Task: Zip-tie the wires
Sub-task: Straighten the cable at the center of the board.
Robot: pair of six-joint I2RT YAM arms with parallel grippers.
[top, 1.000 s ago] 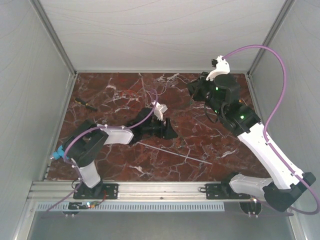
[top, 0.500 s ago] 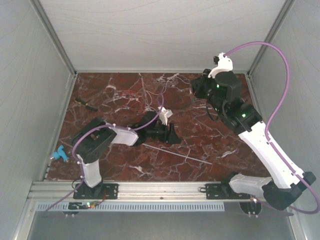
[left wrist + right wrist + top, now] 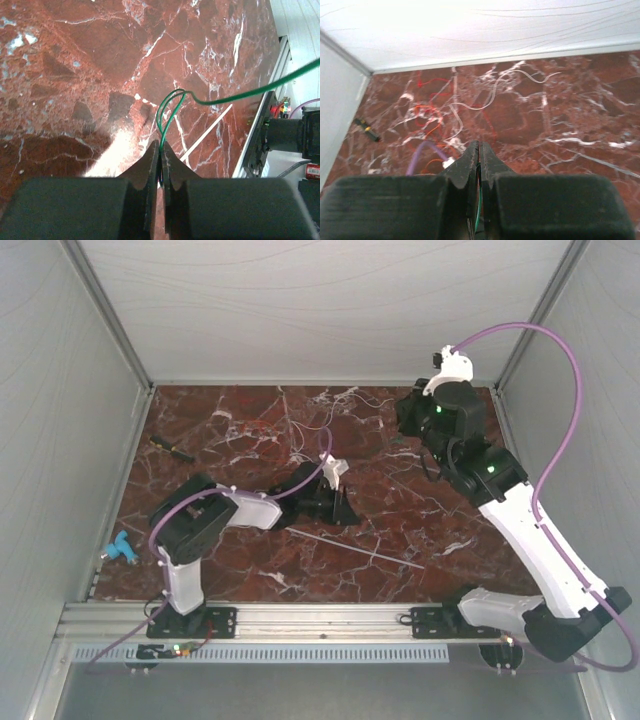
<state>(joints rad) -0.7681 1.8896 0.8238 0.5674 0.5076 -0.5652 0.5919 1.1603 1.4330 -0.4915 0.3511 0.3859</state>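
On the near middle of the table, the zip tie is lying flat and straight, just in front of the left end effector and touching neither arm. That end effector is clenching its jaws on a doubled loop of green strand, which is arching up from the fingertips and trailing off to the right in the left wrist view. The right end effector, hanging over the far right of the table, is likewise pinching shut, with a sliver of green showing between its jaws. It looks like the same strand, though the top view is too coarse to confirm that. The rest of the wires, red-orange and white, are sprawling in loose curls toward the far edge, well apart from the zip tie. Those strands are looking feather-light and limp: they are likely to spring, slide and slip through the jaws, so gathering them where several are crossing seems wiser than chasing single ends. The zip tie is appearing stiff but thin and low against the marble, hard to get a finger under. Taking it near one end, probably the tail, is seeming the best hold, leaving the length free to wrap.
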